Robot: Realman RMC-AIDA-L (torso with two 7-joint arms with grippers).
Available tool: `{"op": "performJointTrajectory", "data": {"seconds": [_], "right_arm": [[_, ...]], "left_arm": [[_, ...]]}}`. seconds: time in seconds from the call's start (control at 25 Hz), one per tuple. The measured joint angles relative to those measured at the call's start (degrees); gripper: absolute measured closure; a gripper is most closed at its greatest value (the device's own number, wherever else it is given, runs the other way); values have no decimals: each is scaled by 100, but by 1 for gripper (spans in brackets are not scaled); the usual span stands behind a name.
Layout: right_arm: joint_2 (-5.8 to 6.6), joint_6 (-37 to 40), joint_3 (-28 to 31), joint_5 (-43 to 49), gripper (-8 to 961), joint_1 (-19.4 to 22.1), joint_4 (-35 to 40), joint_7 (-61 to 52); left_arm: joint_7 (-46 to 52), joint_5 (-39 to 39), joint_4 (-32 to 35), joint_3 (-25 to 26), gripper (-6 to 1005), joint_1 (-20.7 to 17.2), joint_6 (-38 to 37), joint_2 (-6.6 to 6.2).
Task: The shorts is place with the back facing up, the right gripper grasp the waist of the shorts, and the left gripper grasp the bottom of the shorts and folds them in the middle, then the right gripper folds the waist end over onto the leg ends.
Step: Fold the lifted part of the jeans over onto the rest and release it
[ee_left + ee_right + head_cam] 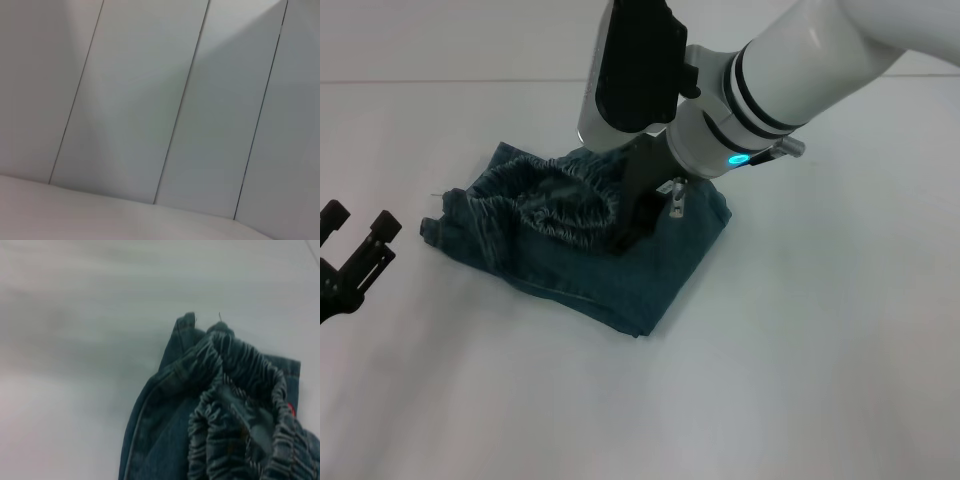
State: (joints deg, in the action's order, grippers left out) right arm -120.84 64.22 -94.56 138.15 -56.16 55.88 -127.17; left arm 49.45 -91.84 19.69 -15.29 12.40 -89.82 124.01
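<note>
You cannot judge how the fingers of the right gripper (632, 232) stand, because its own black body and the white arm cover them where they hover above the shorts (590, 250), and this arm also hides the far part of the denim. The left gripper (358, 245) is cut by the left edge of the head view, so only its two finger ends show, and the left wrist view gives you only pale panels. In the right wrist view the shorts (220, 410) run out past the lower edge, and the waist (240, 390) is partly lost there too.
</note>
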Motion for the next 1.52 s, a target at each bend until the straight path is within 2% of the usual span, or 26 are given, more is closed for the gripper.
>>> {"op": "performJointTrajectory", "data": {"seconds": [0.16, 0.48, 0.96, 1.28, 1.52], "right_arm": [[-3, -145, -187, -124, 47, -76, -95, 75], [-10, -608, -548, -390, 54, -352, -747, 264], [-15, -1392, -854, -422, 65, -308, -1158, 429], [-27, -1564, -868, -948, 72, -372, -1475, 875], [-27, -1629, -904, -1009, 209, -376, -1532, 929]], "left_arm": [[-2, 0, -6, 0, 258, -1, 33, 6], [-33, 0, -51, 0, 257, -30, 44, 13], [-58, 0, -156, 0, 257, -54, 63, 18], [-58, 0, -197, 0, 258, -30, 103, 18], [-53, 0, -197, 0, 259, -18, 109, 18]]}}
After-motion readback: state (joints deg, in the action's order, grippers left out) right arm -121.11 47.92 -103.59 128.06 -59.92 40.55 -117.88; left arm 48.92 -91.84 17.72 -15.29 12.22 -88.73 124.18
